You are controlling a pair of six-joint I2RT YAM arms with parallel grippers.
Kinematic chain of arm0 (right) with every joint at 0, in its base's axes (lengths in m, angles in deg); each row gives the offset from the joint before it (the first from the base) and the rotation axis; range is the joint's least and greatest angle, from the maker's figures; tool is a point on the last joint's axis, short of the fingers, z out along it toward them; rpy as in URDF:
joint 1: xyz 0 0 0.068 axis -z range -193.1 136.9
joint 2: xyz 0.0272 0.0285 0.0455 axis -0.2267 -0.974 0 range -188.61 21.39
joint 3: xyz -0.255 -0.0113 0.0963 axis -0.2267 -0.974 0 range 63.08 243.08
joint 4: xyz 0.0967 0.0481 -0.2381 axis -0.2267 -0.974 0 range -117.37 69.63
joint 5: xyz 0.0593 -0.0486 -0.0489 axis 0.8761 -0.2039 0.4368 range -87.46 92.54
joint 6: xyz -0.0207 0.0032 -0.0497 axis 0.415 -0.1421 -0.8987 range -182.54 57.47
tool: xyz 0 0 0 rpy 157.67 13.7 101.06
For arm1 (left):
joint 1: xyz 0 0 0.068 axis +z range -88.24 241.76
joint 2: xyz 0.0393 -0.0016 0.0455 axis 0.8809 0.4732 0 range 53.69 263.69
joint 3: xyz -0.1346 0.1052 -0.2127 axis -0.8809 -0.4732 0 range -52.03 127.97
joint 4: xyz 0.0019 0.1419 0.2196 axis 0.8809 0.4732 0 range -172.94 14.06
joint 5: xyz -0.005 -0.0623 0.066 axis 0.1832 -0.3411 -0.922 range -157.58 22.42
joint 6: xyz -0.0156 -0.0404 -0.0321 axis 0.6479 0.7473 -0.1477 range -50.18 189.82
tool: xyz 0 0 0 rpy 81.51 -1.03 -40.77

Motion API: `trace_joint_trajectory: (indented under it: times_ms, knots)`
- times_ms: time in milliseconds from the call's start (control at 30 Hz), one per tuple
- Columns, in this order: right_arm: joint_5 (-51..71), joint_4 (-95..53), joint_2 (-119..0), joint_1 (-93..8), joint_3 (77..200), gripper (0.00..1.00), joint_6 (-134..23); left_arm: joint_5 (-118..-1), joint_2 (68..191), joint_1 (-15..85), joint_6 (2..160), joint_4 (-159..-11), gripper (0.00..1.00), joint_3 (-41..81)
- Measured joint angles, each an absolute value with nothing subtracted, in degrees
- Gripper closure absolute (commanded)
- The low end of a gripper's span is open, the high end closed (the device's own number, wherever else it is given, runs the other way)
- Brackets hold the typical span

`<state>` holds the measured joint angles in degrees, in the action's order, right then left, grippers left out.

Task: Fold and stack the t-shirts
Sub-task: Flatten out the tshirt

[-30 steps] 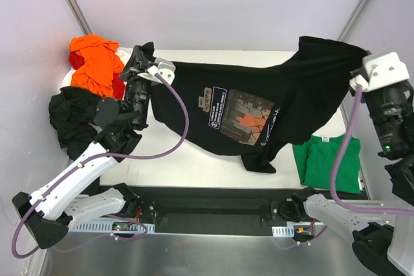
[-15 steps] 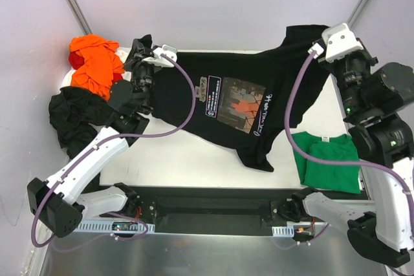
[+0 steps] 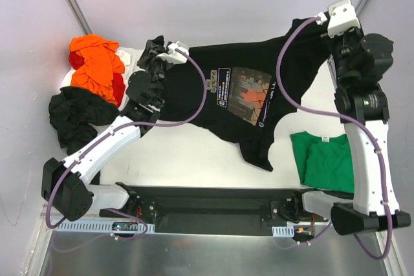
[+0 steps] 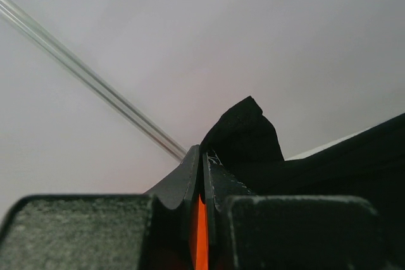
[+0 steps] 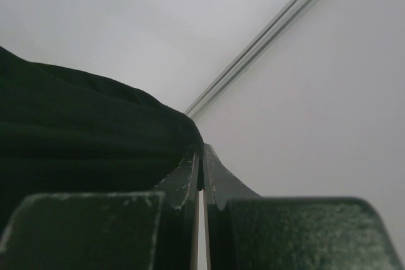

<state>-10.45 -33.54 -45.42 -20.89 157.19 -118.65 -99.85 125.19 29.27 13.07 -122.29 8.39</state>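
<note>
- Across the far half of the table [image 3: 181,159], the black printed t-shirt [image 3: 220,63] is stretched between your two arms, with its print [image 3: 244,94] facing up.
- Your left gripper [image 3: 154,51] is clamped tight on the shirt's far left corner. In the left wrist view the jaws are pressed together, with a peak of black cloth bunched just beyond them.
- Your right gripper [image 3: 325,30] is closed just as fully on the far right corner. In the right wrist view dark fabric drapes away to its left.
- You hold two corners well apart, I judge, to pull the cloth taut so it spreads flat for folding. The near end is not flat yet: it sags into a crumpled, pointed tail toward the front of the table.
- The fabric is a soft, matte knit, limp enough to crease wherever it is not under tension. The print is a rectangular panel of grey and orange that reads smoother than the cloth around it.
- The green t-shirt [image 3: 326,159] lies at the near right as a tidy, squarish fold. That is probably the base of your stack. It sits close beside the black tail, and I cannot tell whether they touch.
- The orange t-shirt [image 3: 97,63] and red t-shirt [image 3: 118,87] are heaped together at the far left. A second black t-shirt [image 3: 77,117] is crumpled just nearer. All three are unfolded.
</note>
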Motion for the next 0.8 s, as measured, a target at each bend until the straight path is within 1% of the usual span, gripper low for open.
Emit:
trace_joint_trajectory:
  times_ms: [233,400,633,800]
  knots:
    - [-8.55,-31.31,-52.52,-17.35,156.99,1.0,-114.06,-101.16,130.92,30.16,13.51,-124.7,1.0,9.27]
    - [-8.51,-29.56,-55.89,-16.61,157.1,0.99,-112.47,-102.36,135.51,30.38,13.49,-125.92,1.0,11.43]
    - [-8.49,-27.99,-61.05,-16.19,159.72,0.99,-111.4,-104.74,143.6,31.89,13.03,-129.83,1.0,17.6]
    - [-8.49,-27.34,-62.97,-16.19,159.94,0.99,-111.2,-105.84,147.29,32.24,11.34,-132.08,1.0,18.58]
